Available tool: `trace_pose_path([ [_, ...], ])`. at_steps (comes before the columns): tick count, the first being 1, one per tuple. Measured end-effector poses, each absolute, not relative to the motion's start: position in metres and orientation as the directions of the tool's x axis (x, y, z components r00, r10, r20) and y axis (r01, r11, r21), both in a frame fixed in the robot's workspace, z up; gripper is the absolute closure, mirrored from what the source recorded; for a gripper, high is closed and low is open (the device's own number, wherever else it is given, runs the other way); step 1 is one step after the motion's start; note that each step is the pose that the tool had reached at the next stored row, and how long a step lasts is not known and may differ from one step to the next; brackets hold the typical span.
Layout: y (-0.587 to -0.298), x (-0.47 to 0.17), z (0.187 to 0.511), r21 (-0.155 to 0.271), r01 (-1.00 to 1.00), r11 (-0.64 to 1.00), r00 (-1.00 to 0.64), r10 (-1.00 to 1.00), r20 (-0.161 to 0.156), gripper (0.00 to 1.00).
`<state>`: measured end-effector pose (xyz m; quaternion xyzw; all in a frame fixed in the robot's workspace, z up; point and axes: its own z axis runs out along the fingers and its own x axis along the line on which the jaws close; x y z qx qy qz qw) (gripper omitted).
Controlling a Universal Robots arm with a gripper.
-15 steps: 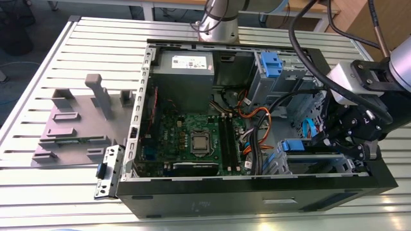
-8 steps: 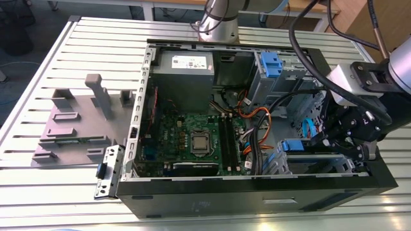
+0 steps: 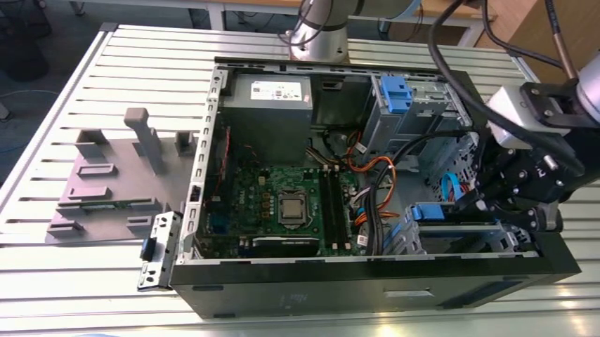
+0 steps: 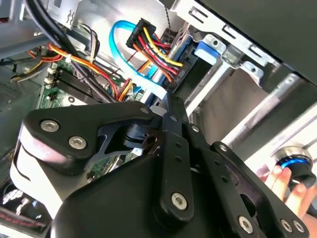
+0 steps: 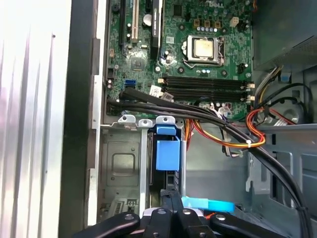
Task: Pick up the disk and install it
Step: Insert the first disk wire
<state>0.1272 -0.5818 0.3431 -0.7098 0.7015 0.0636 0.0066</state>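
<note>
Clenched claw (image 5: 171,192) at slotted-in disk (image 5: 167,151), open computer case (image 3: 375,284) on slatted metal table (image 3: 122,63).

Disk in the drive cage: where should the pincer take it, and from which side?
Probably by the blue carrier tab of the disk, the part standing clear of the metal cage. Come through the case's open side, in line with the slot, closing across the tab's faces.
</note>
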Motion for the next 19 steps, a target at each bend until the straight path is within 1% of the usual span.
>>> trace_pose_path([
  [12,-0.582,0.149,0.348,0.104,-0.994,-0.016,0.005,-0.995,-0.099,0.89],
  [19,-0.582,0.149,0.370,0.104,-0.994,-0.016,0.005,-0.995,-0.100,0.89],
])
